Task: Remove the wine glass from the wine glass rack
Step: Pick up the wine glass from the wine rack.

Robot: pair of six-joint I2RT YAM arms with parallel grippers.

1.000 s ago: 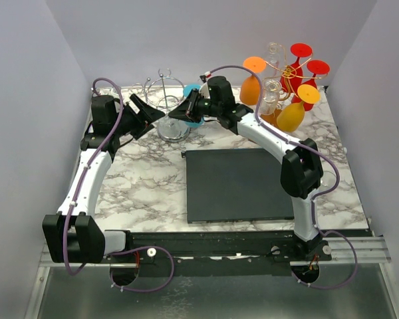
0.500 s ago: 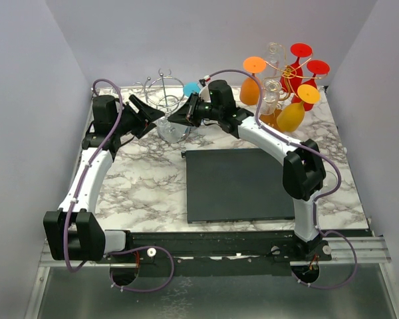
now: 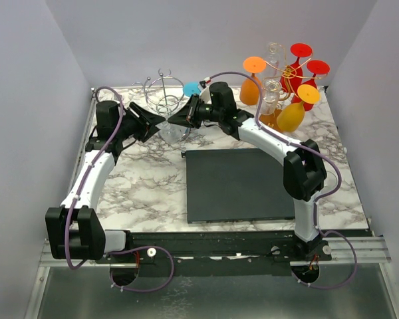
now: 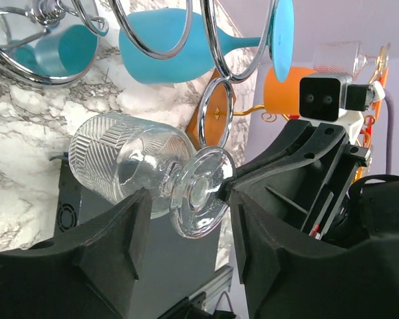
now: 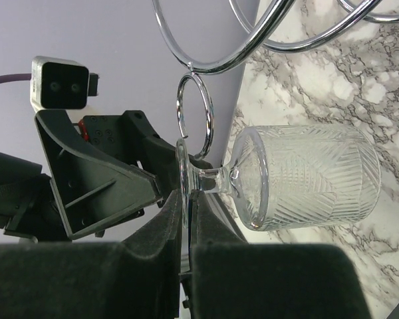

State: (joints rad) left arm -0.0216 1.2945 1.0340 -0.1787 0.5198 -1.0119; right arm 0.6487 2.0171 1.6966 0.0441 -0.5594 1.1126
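A clear cut-glass wine glass hangs upside down in the air in front of the chrome stand. My right gripper is shut on the edge of its round foot. From the left, my left gripper is open, one finger on each side of the foot and stem, with gaps showing to both. The wine glass rack, gold wire on a wooden base, stands at the back right, well away from both grippers.
Orange, red, yellow and clear glasses hang on the rack. A silver chrome wire stand stands just behind the grippers, a blue glass hanging upside down on it. A dark mat covers the middle of the marble table.
My left gripper's jaws have narrowed around the glass's foot. The right arm has hardly moved the glass.
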